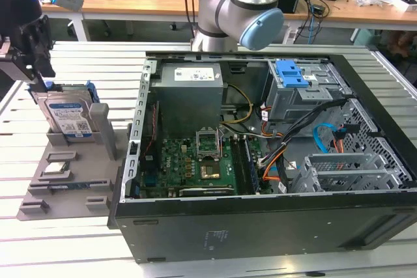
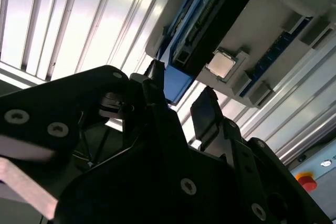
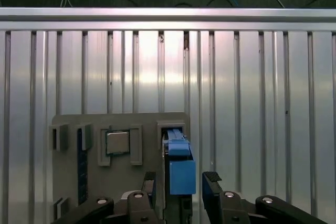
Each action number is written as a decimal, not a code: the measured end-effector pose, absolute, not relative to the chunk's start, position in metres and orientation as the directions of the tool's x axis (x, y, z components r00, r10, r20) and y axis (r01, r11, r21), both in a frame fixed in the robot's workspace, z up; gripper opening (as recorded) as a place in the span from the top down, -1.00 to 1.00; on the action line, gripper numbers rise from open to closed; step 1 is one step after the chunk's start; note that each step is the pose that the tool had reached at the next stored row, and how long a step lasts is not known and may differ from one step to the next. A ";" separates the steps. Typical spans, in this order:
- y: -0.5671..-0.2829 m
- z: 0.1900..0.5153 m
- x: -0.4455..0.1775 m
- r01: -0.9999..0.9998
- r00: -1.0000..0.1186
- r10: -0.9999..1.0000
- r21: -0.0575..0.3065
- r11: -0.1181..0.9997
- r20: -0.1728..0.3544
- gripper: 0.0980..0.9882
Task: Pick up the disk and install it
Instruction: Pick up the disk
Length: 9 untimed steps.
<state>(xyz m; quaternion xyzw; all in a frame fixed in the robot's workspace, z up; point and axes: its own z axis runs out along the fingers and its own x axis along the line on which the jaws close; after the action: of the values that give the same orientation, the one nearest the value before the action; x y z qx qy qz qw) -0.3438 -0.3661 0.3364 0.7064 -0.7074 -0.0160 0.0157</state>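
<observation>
The disk (image 1: 70, 112), silver with a white-and-blue label and blue rails, stands on edge in a slot of a grey holder (image 1: 65, 183) at the exterior view's left. My gripper (image 1: 37, 75) hangs just over its upper edge. In the first wrist view the disk's blue rail (image 3: 181, 167) lies between my two black fingers (image 3: 211, 181), with narrow gaps on both sides. The second wrist view shows the same: the gripper (image 2: 179, 92) is open astride the blue end of the disk (image 2: 210, 17). The jaws are apart and not pressed on the rail.
An open computer case (image 1: 195, 226) fills the middle and the exterior view's right, with a motherboard (image 1: 195, 161), a drive bay with a blue latch (image 1: 292, 73) and loose cables. A processor chip (image 3: 118, 142) lies on the grey holder. The ribbed metal table (image 3: 252, 103) lies all around.
</observation>
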 end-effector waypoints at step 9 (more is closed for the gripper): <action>-0.365 0.309 -0.331 -0.999 0.012 -1.000 0.045 -0.012 0.013 0.14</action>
<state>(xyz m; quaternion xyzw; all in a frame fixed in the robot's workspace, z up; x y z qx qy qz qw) -0.3314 -0.3655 0.3088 0.7111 -0.7027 -0.0112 0.0204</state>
